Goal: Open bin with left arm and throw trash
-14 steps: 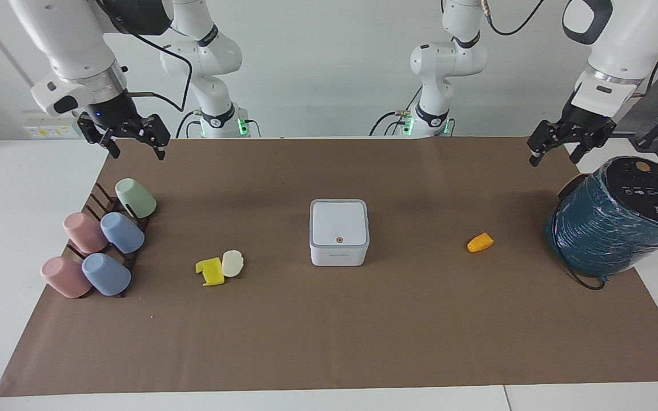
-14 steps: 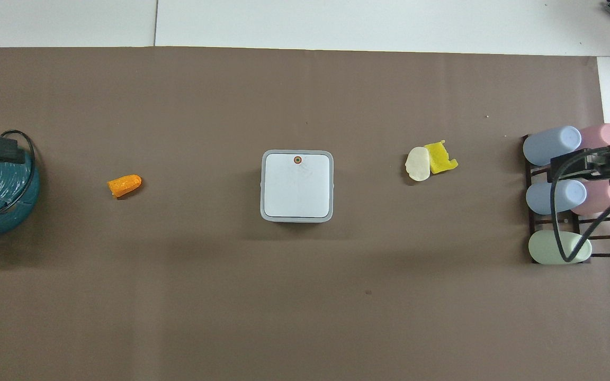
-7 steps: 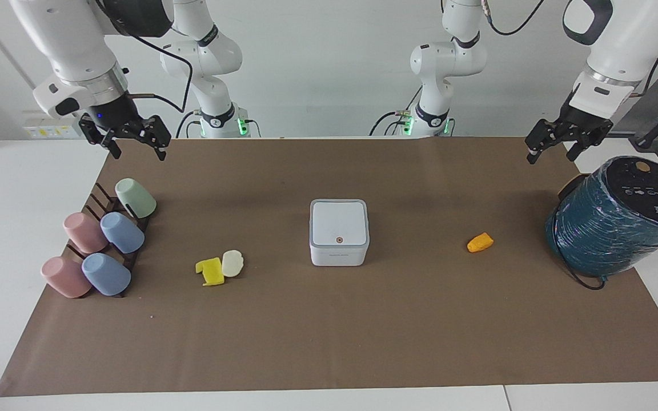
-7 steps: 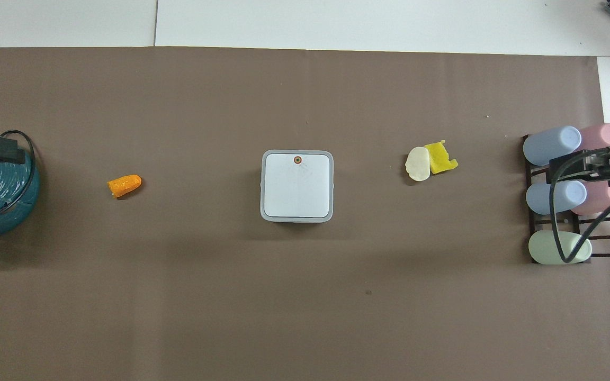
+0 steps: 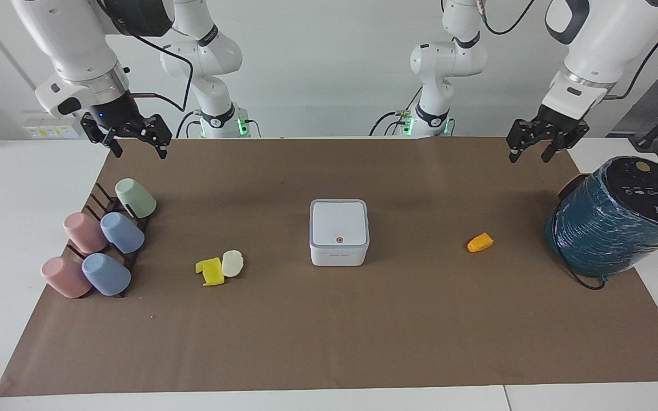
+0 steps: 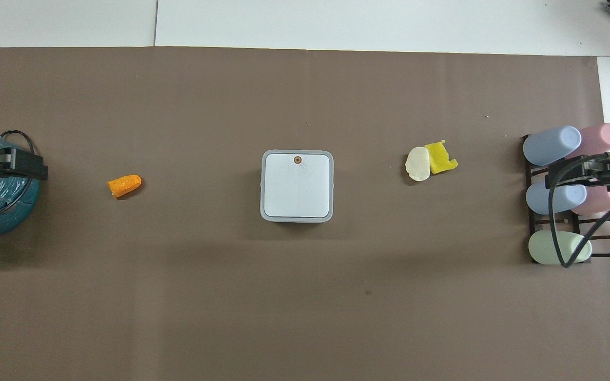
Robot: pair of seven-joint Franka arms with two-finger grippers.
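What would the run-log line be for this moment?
bin: lid shut | trash: on mat | left gripper: raised, empty | right gripper: open, waiting

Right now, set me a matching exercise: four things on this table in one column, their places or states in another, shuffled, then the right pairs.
Things:
1. bin
2. orange lump
3. cream piece
4. right pincer

Places or states:
A. touching the yellow piece
B. open, raised at the cup rack's end
C. lid shut, mid-mat
D. alone, between the bin and the teal cylinder

Pairs: 1-C, 2-D, 3-A, 4-B
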